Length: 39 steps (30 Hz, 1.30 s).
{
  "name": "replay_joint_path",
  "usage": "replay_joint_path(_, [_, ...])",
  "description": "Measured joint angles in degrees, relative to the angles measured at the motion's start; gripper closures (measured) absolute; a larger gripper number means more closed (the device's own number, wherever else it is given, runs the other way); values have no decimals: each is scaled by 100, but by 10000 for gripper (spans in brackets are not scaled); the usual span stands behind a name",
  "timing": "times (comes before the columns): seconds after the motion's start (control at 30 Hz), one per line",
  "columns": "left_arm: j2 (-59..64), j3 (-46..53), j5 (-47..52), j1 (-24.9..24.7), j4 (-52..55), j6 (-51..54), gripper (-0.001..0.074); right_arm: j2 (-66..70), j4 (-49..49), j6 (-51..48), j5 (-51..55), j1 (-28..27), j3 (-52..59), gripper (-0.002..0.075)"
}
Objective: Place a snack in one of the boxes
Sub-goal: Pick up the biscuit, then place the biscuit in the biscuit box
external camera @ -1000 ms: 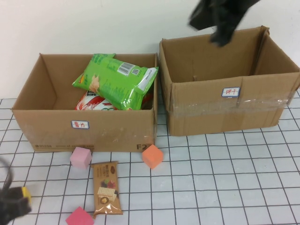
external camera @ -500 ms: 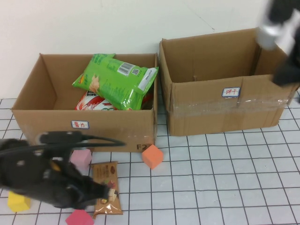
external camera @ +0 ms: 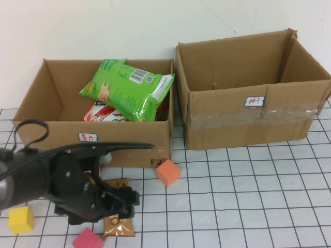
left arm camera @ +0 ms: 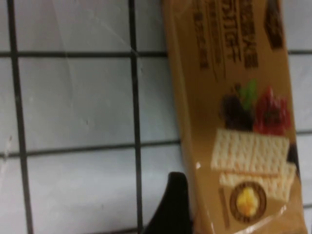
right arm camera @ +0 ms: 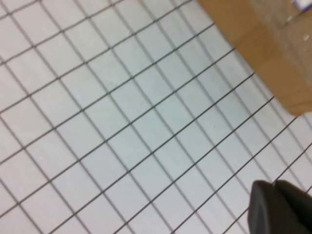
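**Left gripper low over the cracker packet; right gripper beside the right box**

The left gripper (external camera: 121, 200) sits low over the gridded table (external camera: 248, 196), directly above the brown cracker packet (external camera: 118, 223). Most of the packet is hidden beneath the arm; only its two ends show. In the left wrist view, one dark fingertip (left arm camera: 176, 204) lies against the packet's (left arm camera: 239, 117) long edge. This gripper is spread open.

Behind the left gripper stands the left cardboard box (external camera: 62, 139), which holds a green snack bag (external camera: 126, 89) resting on a red-and-white bag (external camera: 101, 111). An orange foam cube (external camera: 168, 172) lies just beyond the gripper, toward the right box (external camera: 243, 121). A yellow cube (external camera: 20, 219) and a pink block (external camera: 87, 239) lie near the arm.

The right gripper (right arm camera: 280, 207) shows only in its own wrist view, above the grid, with a cardboard box corner (right arm camera: 258, 44) nearby. It is shut and empty.
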Motion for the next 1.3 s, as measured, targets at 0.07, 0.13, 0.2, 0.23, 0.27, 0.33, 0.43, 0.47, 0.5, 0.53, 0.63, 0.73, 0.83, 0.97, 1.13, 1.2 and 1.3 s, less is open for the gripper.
replay_joint_path(0.07, [166,-150,0,0,118,-137,135,-106,0,0,-10,0,154,722])
replay_joint_path(0.13, [348,-341,36,-13,246,-242,134,-146,0,0,-10,0,201,722])
replay_joint_path(0.2, [512,-521,128,-41,483,-391,134,-182,0,0,-10,0,227,723])
replay_joint_path(0.23, [621,-630,190,-80,648,-512,134,-191,0,0,-10,0,226,723])
replay_joint_path(0.27, [707,-707,257,-108,829,-686,134,-206,0,0,-10,0,226,723])
replay_joint_path(0.33, [837,-795,338,-190,1168,-982,140,-218,-35,0,-10,0,226,723])
replay_joint_path(0.43, [960,-917,543,-276,1564,-1278,179,-237,-35,9,-22,0,226,723])
replay_joint_path(0.47, [988,-945,588,-286,1628,-1307,206,-237,-35,9,-22,0,226,723])
replay_joint_path(0.5, [989,-943,624,-286,1677,-1332,232,-237,-70,9,-22,0,226,723])
replay_joint_path(0.53, [1000,-956,670,-286,1689,-1347,268,-237,-95,9,-22,0,226,723])
replay_joint_path(0.63, [1010,-1007,777,-286,1643,-1236,288,-237,-170,9,-43,0,226,723])
replay_joint_path(0.73, [1010,-1095,1109,-302,1463,-1031,288,-237,-237,9,-43,0,226,723])
replay_joint_path(0.83, [955,-1196,1587,-520,1396,-797,288,-237,-251,9,-51,0,226,723])
replay_joint_path(0.97, [735,-1559,2347,-1194,1369,-416,288,-237,-251,9,-56,0,226,723])
replay_joint_path(1.13, [546,-2728,3020,-2198,1776,-249,288,-237,-263,9,-56,0,226,723])
replay_joint_path(1.2, [541,-3394,3043,-2450,2112,-245,288,-237,-263,9,-56,0,226,723])
replay_joint_path(1.3, [554,-4266,2734,-2589,2813,-362,288,-237,-263,23,80,0,226,723])
